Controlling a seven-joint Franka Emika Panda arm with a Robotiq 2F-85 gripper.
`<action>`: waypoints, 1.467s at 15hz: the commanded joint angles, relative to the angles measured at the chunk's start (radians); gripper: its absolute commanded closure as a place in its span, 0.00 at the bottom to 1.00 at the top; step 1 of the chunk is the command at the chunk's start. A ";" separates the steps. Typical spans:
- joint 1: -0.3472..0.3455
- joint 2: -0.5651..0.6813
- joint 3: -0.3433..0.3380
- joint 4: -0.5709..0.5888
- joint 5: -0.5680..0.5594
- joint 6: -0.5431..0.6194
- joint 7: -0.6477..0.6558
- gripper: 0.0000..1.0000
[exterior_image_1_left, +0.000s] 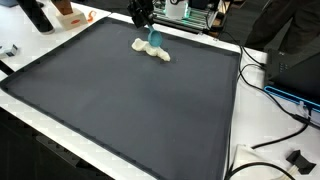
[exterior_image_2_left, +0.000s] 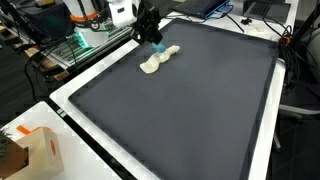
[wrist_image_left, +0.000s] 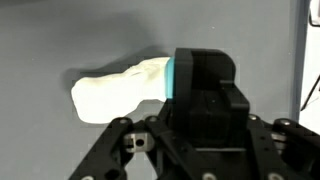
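My own housing fills the wrist view and hides my fingers, but my gripper (exterior_image_1_left: 148, 25) is half open, holding a teal object. Just below it a cream lumpy object (wrist_image_left: 115, 90) lies near the edge of the dark mat (exterior_image_1_left: 130, 110). The teal object (wrist_image_left: 171, 80) is half covered by me. The print on the cardboard box (exterior_image_2_left: 40, 150) is too small to read.

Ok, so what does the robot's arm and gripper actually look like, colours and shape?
The gripper is black and blocky, with angular linkage bars showing in the wrist view. Behind it in an exterior view sits a white arm section. A teal strip edges its tip; that's an object it holds, not part of it. A small dark mark is visible on the white section.
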 joint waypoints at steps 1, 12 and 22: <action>0.028 -0.130 0.039 -0.067 -0.118 0.052 0.148 0.75; 0.043 -0.322 0.186 -0.020 -0.547 -0.058 0.733 0.75; 0.051 -0.339 0.257 0.100 -0.675 -0.241 0.891 0.75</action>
